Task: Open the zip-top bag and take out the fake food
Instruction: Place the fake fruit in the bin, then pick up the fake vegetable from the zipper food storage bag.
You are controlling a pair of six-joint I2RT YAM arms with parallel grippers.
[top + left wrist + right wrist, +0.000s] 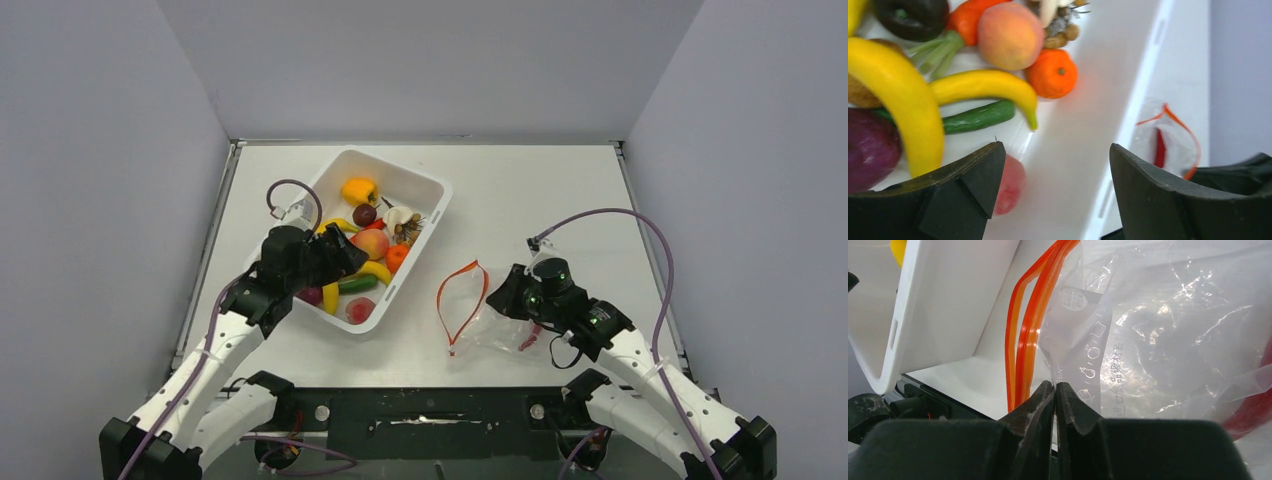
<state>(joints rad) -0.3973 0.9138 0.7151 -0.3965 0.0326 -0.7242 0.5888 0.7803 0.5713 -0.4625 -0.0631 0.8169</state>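
Top camera: high, behind, looking down. Wrist cameras close: left over white rectangular plastic tub, right at crinkly clear zip-top bag; all views share both.

Bright even light, soft shadows, glare on zip-top bag, foreground blur

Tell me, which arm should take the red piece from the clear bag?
Left. The left tool is open and empty over the white plastic tub; the right tool is shut on the clear zip-top bag.
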